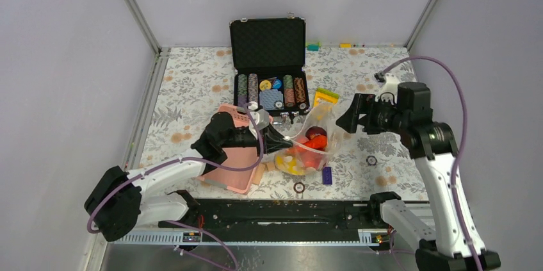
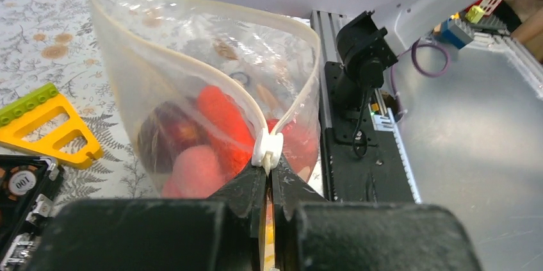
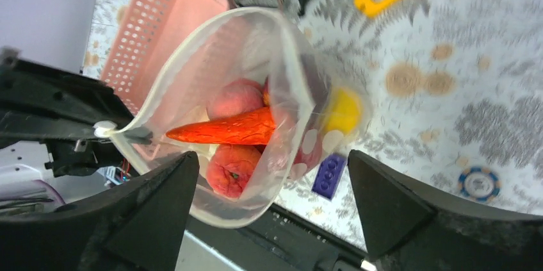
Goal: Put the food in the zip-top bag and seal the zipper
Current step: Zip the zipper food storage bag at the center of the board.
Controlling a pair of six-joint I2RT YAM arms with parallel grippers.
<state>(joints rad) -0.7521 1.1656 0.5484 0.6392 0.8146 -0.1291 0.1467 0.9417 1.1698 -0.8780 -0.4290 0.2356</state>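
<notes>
The clear zip-top bag [image 1: 318,131] stands in the middle of the table with its mouth gaping open [image 2: 192,59]. Inside it lies the food: an orange carrot [image 3: 224,131], a peach fruit [image 3: 234,170], a yellow piece [image 3: 342,109] and a dark red one [image 1: 314,133]. My left gripper [image 2: 269,178] is shut on the bag's edge at the end of the zipper, just under its white slider [image 2: 267,149]. My right gripper [image 3: 272,156] hangs open to the right of the bag [image 1: 347,120], holding nothing.
A pink basket [image 1: 225,156] lies under my left arm. Behind it stands an open black case of poker chips [image 1: 269,59]. A yellow and green toy piece [image 2: 45,123], a purple brick [image 3: 330,175] and loose chips [image 1: 299,187] lie around the bag.
</notes>
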